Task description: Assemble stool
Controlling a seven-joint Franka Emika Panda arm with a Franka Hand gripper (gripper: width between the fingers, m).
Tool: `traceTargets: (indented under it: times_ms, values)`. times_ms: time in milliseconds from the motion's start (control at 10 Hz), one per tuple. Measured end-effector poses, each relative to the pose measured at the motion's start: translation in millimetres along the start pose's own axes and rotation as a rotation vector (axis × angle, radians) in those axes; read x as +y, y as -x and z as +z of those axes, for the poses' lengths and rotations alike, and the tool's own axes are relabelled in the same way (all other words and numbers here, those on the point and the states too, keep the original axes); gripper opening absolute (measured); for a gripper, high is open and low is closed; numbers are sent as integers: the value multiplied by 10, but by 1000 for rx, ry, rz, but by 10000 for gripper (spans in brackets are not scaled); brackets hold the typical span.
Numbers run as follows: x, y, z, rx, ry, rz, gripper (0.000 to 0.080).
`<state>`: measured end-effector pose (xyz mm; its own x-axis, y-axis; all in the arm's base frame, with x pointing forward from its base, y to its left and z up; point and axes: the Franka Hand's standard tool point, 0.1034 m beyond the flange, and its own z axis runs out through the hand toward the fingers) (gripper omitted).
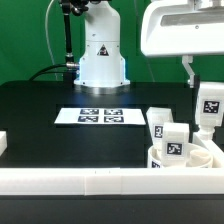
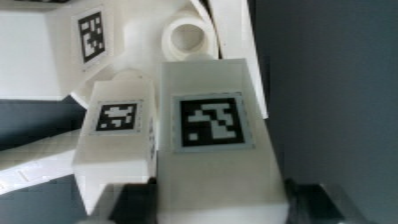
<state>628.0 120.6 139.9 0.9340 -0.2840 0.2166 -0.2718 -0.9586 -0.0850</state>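
My gripper [image 1: 198, 82] is shut on a white blocky stool leg [image 1: 208, 106] with a black-and-white tag and holds it upright over the round white seat [image 1: 200, 160] at the exterior view's lower right. In the wrist view the held leg [image 2: 214, 130] fills the middle between my dark fingers [image 2: 135, 202], gripper [image 2: 222, 198]. Two more tagged legs [image 1: 172, 142] [image 1: 158, 121] stand at the seat; whether they sit in sockets I cannot tell. One of them shows beside the held leg in the wrist view [image 2: 118, 125], with a round socket [image 2: 183, 40] beyond.
The marker board [image 1: 100, 116] lies on the black table in front of the robot base [image 1: 102, 55]. A long white border rail [image 1: 90, 181] runs along the front edge, with a short rail piece [image 1: 3, 144] at the exterior view's left.
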Motion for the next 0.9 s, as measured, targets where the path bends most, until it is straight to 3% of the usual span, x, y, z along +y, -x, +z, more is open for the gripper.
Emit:
traceTargets:
  times_ms: [600, 900]
  values:
    - [51, 23, 124, 2, 11, -7, 334]
    - [-4, 127, 217, 19, 10, -15, 334]
